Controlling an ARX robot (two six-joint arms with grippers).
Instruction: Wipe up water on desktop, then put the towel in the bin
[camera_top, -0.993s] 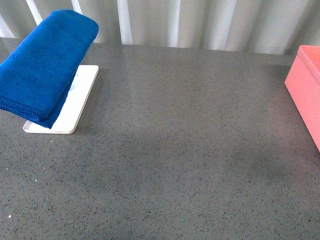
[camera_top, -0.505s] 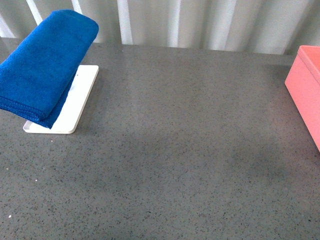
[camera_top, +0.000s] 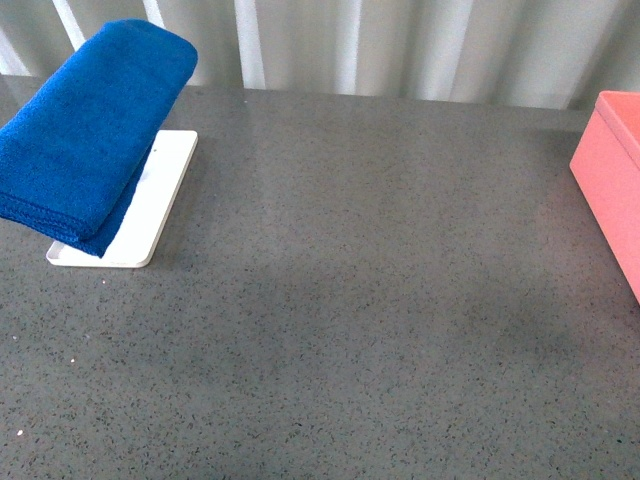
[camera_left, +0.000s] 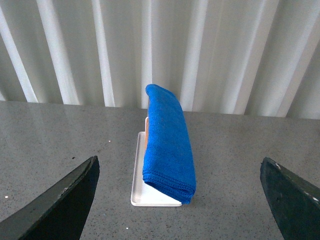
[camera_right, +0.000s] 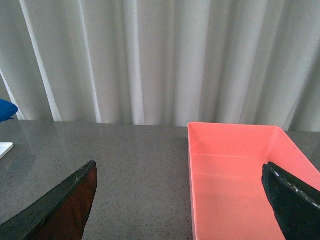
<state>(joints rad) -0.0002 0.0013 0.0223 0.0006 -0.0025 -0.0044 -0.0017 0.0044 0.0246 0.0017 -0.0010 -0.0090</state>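
Grey speckled stone makes up the bench (camera_top: 380, 300), which fills nearly the whole front view. I cannot make out a definite puddle on it, only a faintly darker patch near the middle that may be shadow, so where to wipe will have to be judged closer in.

At the far right edge sits the salmon-pink bin (camera_top: 615, 180). It is well apart from everything else, probably so the wiping area between stays free. From the right wrist view its open top faces up and nothing shows inside it.

Far left and towards the back lies the towel (camera_top: 90, 130), folded into a thick blue pad. It is tilted, its far end raised and its near end low on the white tray (camera_top: 160, 190). A glimpse of something wood-coloured under its edge in the left wrist view suggests a support props it up; that lift would give a grip room to close around the fold rather than scrape the bench.

Neither arm appears in the front view. The left fingers (camera_left: 60, 205) are spread wide with nothing between them, facing the towel, which suits that arm for the pick. The right fingers (camera_right: 292, 200) are likewise spread wide and hold nothing, facing the bin.
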